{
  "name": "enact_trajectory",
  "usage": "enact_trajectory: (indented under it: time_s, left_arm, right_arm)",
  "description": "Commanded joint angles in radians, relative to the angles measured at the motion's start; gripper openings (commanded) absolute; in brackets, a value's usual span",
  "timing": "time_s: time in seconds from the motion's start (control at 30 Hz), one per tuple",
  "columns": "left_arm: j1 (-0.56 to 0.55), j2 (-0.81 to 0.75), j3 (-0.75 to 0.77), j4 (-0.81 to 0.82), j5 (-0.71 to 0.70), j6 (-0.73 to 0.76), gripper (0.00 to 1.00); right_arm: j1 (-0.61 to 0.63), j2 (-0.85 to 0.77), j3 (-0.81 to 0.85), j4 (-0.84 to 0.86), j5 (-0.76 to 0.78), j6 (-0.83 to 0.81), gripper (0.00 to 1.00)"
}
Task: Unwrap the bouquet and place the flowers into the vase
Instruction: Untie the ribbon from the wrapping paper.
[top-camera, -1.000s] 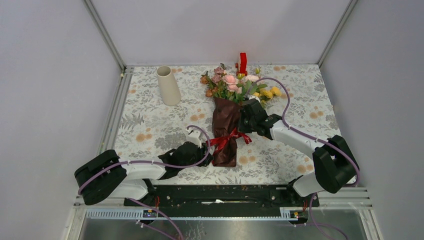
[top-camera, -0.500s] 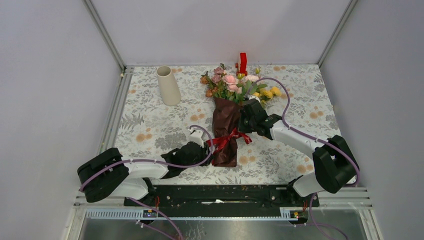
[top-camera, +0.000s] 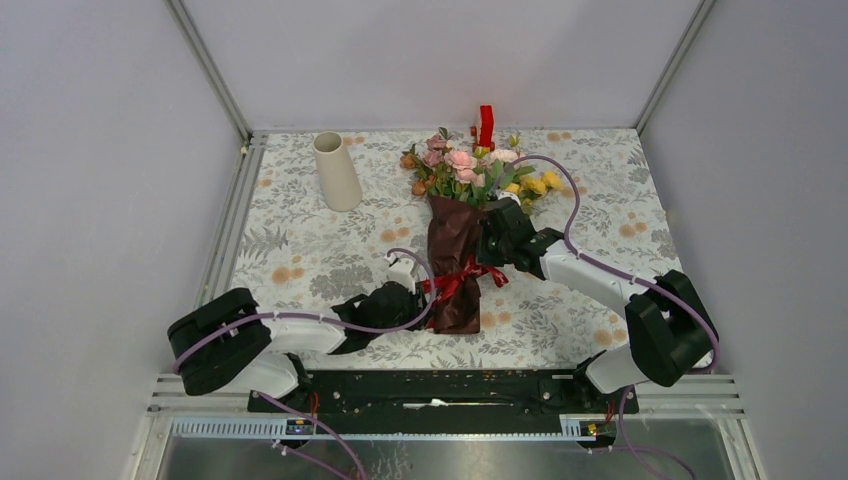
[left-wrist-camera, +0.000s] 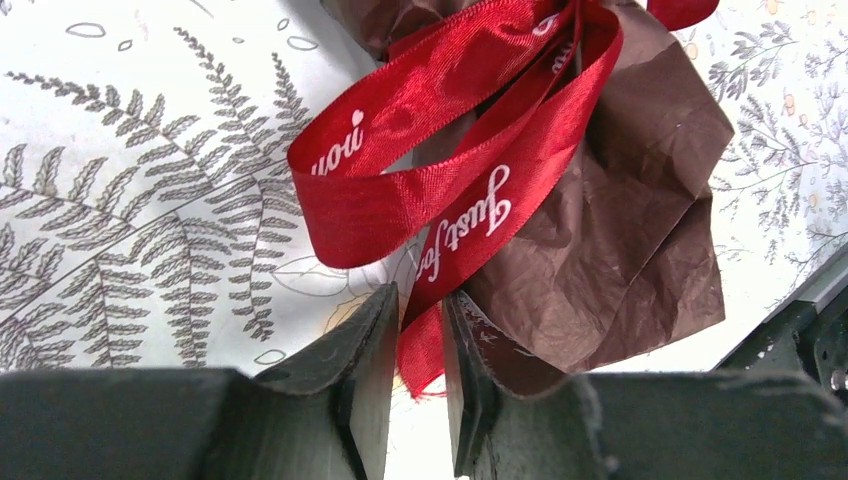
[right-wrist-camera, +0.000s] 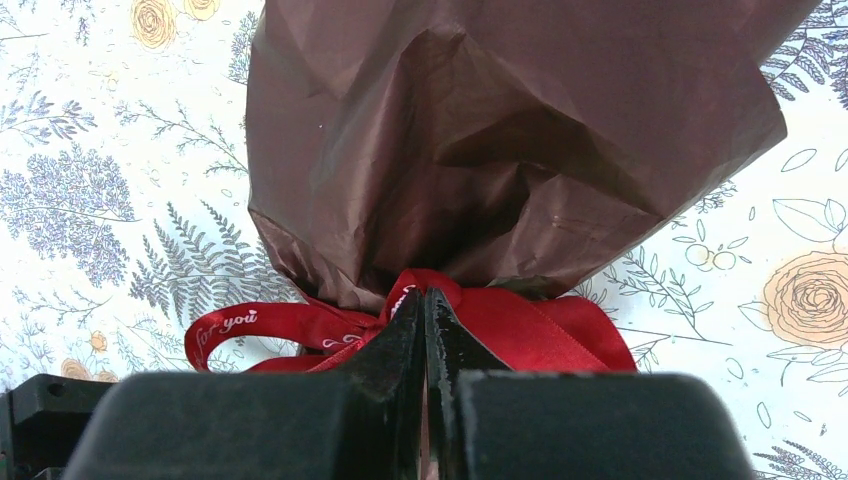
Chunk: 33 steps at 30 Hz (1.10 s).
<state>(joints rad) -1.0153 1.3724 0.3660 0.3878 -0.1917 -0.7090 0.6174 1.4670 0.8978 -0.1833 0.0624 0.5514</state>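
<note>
The bouquet lies mid-table in dark red crinkled paper (top-camera: 452, 240), with the flowers (top-camera: 470, 170) fanned out toward the back. A red printed ribbon (top-camera: 455, 280) ties its neck. My left gripper (top-camera: 418, 292) is at the ribbon's left side. In the left wrist view its jaws (left-wrist-camera: 420, 300) stand slightly apart with a ribbon tail (left-wrist-camera: 425, 340) hanging between them beside the paper (left-wrist-camera: 620, 220). My right gripper (top-camera: 487, 262) comes in from the right, its fingers (right-wrist-camera: 425, 297) pressed together on the ribbon (right-wrist-camera: 530, 330) at the knot under the paper (right-wrist-camera: 500, 130). The cream vase (top-camera: 336, 172) stands upright at the back left.
A small red block (top-camera: 486, 125) stands at the back edge behind the blooms. An aluminium rail (top-camera: 228, 230) borders the floral tablecloth on the left. The black base bar (top-camera: 430, 385) of the arms runs along the near edge.
My left arm has slid right toward the bouquet, and its jaws have narrowed around the ribbon tail. The right arm has stayed put, and the bouquet's wrapped lower end has shifted slightly right.
</note>
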Motion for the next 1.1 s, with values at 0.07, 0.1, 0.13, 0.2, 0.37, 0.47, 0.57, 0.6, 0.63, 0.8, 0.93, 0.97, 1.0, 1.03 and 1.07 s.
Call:
enact_trajectory:
  time_s: [0.07,0.1,0.13,0.2,0.37,0.47,0.57,0.6,0.63,0.8,0.93,0.97,1.0,1.03,1.07]
  left_arm:
    - [-0.010,0.025,0.059,0.071,-0.002,-0.005,0.23]
    - [-0.012,0.029,0.061,0.071,-0.002,-0.004,0.21]
    - [-0.012,0.030,0.061,0.071,-0.003,-0.004,0.18]
    - [-0.012,0.030,0.060,0.069,-0.009,-0.004,0.10]
    - [-0.014,0.019,0.059,0.061,-0.021,-0.003,0.00]
    - [-0.015,0.004,0.057,0.048,-0.026,-0.003,0.00]
    - [-0.016,-0.017,0.050,0.036,-0.046,-0.003,0.00]
    - [-0.016,-0.024,0.047,0.036,-0.053,-0.004,0.00]
    - [-0.016,-0.030,0.042,0.034,-0.059,-0.004,0.00]
    - [-0.016,-0.039,0.051,-0.009,-0.107,-0.042,0.00]
    - [-0.016,-0.048,0.059,-0.028,-0.134,-0.073,0.00]
    - [-0.016,-0.050,0.059,-0.031,-0.140,-0.079,0.00]
    - [-0.016,-0.053,0.058,-0.034,-0.147,-0.084,0.00]
    - [-0.016,-0.056,0.057,-0.037,-0.151,-0.090,0.00]
    - [-0.016,-0.058,0.058,-0.045,-0.153,-0.093,0.00]
  right_arm:
    - [0.011,-0.011,0.011,-0.009,0.014,-0.001,0.00]
    - [0.011,-0.013,0.010,-0.012,0.019,-0.001,0.00]
    - [0.011,-0.015,0.009,-0.014,0.023,-0.002,0.00]
    - [0.011,-0.020,0.005,-0.015,0.032,-0.004,0.00]
    - [0.011,-0.039,-0.001,-0.030,0.067,-0.015,0.00]
    - [0.012,-0.058,-0.007,-0.052,0.121,-0.025,0.00]
    - [0.012,-0.082,-0.023,-0.067,0.176,-0.036,0.00]
    - [0.012,-0.089,-0.027,-0.073,0.193,-0.037,0.00]
    - [0.010,-0.093,-0.031,-0.081,0.212,-0.036,0.00]
    - [0.010,-0.092,-0.037,-0.088,0.248,-0.038,0.00]
    - [0.010,-0.090,-0.040,-0.089,0.257,-0.033,0.00]
    - [0.011,-0.090,-0.040,-0.088,0.260,-0.033,0.00]
    - [0.011,-0.093,-0.042,-0.088,0.264,-0.033,0.00]
    - [0.012,-0.095,-0.043,-0.088,0.271,-0.035,0.00]
    - [0.011,-0.097,-0.044,-0.090,0.280,-0.037,0.00]
